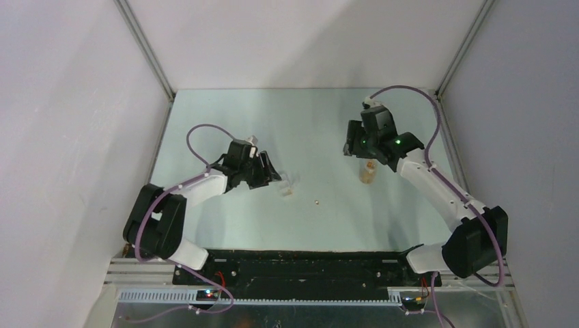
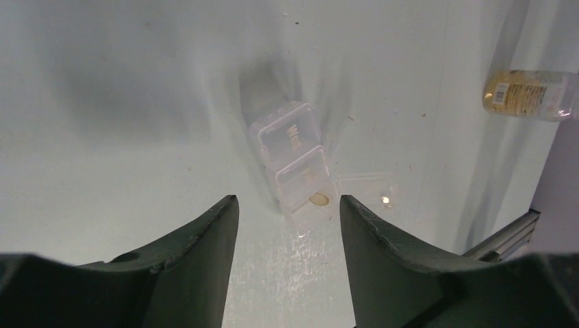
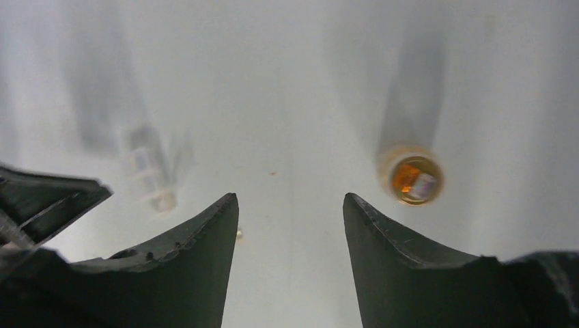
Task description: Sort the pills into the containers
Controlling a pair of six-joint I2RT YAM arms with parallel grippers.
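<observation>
Risk: tiny tan pill [image 1: 316, 201] toward near edge of pale worktop [image 1: 225, 232] may skitter under pinch | left gripper [image 2: 288, 199] apart beside white translucent pill box [image 2: 293, 154] | right gripper [image 3: 290, 198] apart

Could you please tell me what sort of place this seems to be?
Probably a lab robot test cell, not a home or pharmacy: plain white walls on aluminium posts box in a pale table, and the left arm and right arm are mounted on a black base plate.
</observation>
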